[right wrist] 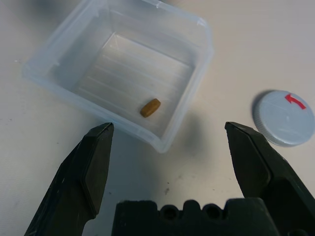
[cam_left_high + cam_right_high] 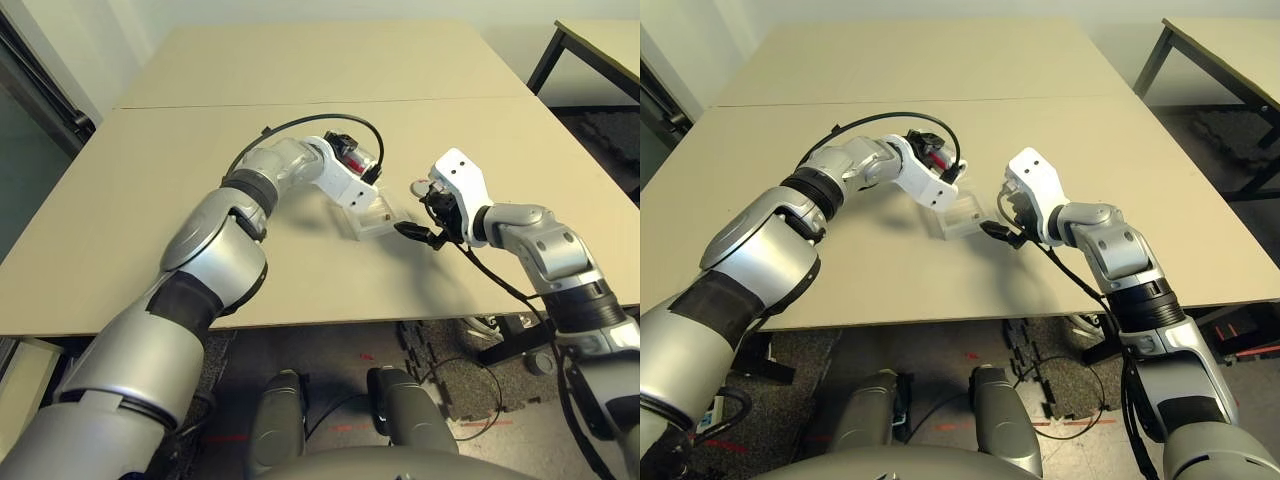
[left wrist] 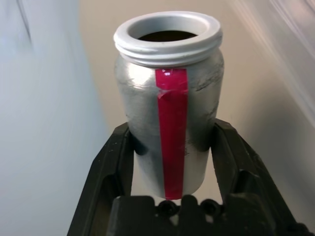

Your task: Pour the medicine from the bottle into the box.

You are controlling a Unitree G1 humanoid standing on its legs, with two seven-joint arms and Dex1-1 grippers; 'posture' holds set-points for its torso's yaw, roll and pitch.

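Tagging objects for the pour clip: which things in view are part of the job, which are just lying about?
Part of the job:
- bottle, uncapped, clamped in the left gripper
- box, clear tray on the table
- medicine, one brown pill already lying in the box
- cap, off, lying on the table beside the box

Just about:
- right gripper, open, holding nothing
- second table at the far right

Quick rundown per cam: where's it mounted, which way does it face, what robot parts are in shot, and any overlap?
Head stereo pair: looks forward and down at the tan table over both silver forearms.
Left wrist: looks along the left gripper, shut on the uncapped silver-grey bottle with red stripe.
Right wrist: looks down past the open right gripper at the brownish pill inside the clear plastic tray; round grey cap beside.
Shared: head and right wrist both show the tray.
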